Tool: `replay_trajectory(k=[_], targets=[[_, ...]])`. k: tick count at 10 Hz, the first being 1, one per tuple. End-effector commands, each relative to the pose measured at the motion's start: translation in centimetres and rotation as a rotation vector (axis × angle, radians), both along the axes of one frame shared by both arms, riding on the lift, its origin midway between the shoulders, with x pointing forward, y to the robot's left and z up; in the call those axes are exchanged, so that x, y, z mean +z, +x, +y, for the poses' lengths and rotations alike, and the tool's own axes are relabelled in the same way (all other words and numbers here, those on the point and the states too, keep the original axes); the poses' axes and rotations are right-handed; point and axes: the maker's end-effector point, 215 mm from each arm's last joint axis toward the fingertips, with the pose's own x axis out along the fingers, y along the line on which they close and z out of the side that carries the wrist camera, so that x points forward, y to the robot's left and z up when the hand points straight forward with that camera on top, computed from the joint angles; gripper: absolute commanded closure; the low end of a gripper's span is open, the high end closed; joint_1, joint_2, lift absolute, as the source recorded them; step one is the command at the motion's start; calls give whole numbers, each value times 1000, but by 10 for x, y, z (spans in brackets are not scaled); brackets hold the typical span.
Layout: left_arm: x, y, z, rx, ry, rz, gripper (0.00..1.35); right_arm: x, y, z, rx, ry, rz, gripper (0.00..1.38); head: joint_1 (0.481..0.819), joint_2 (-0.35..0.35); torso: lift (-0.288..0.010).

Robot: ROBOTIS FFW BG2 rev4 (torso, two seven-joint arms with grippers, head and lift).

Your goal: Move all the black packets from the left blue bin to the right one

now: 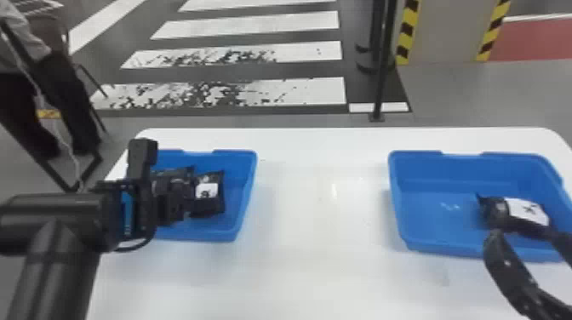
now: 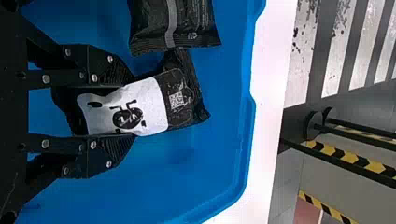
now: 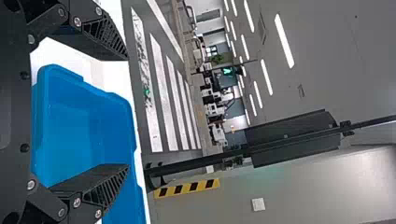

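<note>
Left fingers (image 1: 171,207) around packet (image 2: 140,106), inside rim (image 1: 254,166)

On the desk (image 1: 323,255), the left bin (image 1: 244,200) and the right bin (image 1: 434,212) sit well apart, side by side. In the left bin, one packet (image 1: 207,191) is just right of another packet (image 1: 176,173); in the right bin, a packet (image 1: 525,210) lies toward the right, near the front wall. Behind the desk stands a post (image 1: 380,85), left of a pillar (image 1: 447,34).
</note>
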Motion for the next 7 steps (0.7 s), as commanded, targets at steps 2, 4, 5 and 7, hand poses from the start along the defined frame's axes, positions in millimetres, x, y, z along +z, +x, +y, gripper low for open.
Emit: replay_trajectory(k=[2,4,5,7], targets=[[32,-2,3,-12,39,-89,1204,0,0,0,1,8,0,228,695,148,-185],[76,-15,-8,-36,42,-192,1204,5,1,1,5,10,-8,228,695,152,-185],[99,-24,-30,-82,30,-245,1204,8,2,3,11,14,-17,228,695,148,-185],[124,-51,-98,-222,-55,-310,1204,20,4,17,44,61,-42,228,695,104,-185]])
